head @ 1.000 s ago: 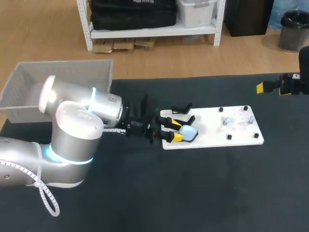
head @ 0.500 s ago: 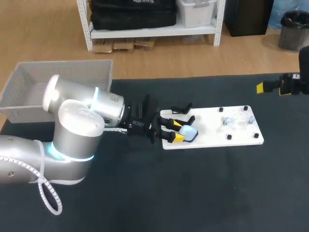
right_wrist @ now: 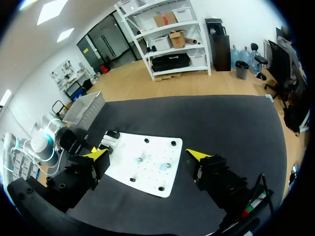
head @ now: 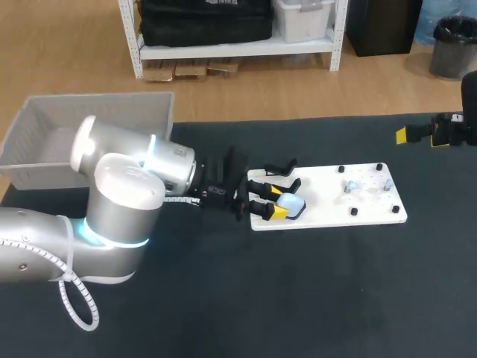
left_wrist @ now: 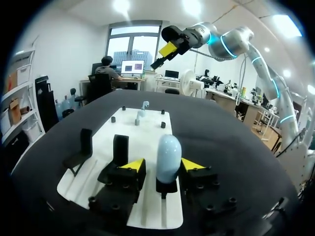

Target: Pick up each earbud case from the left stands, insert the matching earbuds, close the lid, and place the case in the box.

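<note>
the left arm has eased forward; the left hand (left_wrist: 162, 166), fingers apart, now straddles the earbud case (left_wrist: 168, 158) on its stand at the white board's (head: 335, 212) left end, near the counter's far edge. the grasp appears imminent. the right hand (right_wrist: 147, 154) hangs wide open at the far right corner.

- Box (head: 45, 127) at the far left corner of the table (head: 298, 298).
- Board (head: 328, 201) mid-table, right of the box.
- Case (head: 292, 204) upright on a stand (left_wrist: 166, 187) at the board's left end, between the jaws of the left gripper (head: 276, 202).
- Earbuds (head: 349, 186) near the board's right end.
</note>
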You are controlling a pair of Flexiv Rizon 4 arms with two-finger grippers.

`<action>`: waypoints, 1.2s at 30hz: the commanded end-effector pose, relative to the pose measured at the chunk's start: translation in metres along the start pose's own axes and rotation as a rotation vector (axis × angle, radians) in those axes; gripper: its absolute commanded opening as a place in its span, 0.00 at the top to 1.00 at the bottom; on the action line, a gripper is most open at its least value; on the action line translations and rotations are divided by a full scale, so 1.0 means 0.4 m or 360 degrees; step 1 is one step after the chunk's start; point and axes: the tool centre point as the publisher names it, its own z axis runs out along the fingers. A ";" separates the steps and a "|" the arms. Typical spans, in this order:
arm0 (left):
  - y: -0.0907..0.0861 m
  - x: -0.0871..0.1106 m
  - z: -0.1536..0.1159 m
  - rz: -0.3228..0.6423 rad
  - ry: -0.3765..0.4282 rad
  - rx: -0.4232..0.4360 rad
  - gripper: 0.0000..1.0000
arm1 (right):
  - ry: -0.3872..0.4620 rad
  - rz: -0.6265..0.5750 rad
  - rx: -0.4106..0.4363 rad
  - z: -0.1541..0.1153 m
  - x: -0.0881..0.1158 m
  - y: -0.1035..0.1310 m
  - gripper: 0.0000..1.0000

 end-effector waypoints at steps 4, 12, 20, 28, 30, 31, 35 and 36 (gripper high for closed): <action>0.004 0.000 0.011 0.0002 -0.0006 0.0000 0.58 | 0.0002 -0.0001 0.0000 -0.001 0.000 -0.001 0.00; 0.000 0.002 0.015 0.0003 -0.0008 0.0003 1.00 | 0.0002 -0.0001 0.0000 -0.001 0.000 -0.001 0.00; -0.013 -0.003 0.003 0.0007 -0.0035 0.0007 1.00 | 0.0002 -0.0001 0.0000 -0.001 0.000 -0.001 0.00; -0.047 -0.076 -0.041 0.0116 -0.0219 0.0032 1.00 | 0.0002 -0.0001 0.0000 -0.001 0.000 -0.001 0.00; -0.059 -0.106 -0.053 0.0148 -0.0272 0.0039 1.00 | 0.0002 -0.0001 0.0000 -0.001 0.000 -0.001 0.00; -0.065 -0.120 -0.057 0.0168 -0.0308 0.0046 1.00 | 0.0002 -0.0001 0.0000 -0.001 0.000 -0.001 0.00; -0.095 -0.181 -0.075 0.0237 -0.0461 0.0057 1.00 | 0.0002 -0.0001 0.0000 -0.001 0.000 -0.001 0.00; -0.104 -0.195 -0.079 0.0256 -0.0495 0.0057 1.00 | 0.0002 -0.0001 0.0000 -0.001 0.000 -0.001 0.00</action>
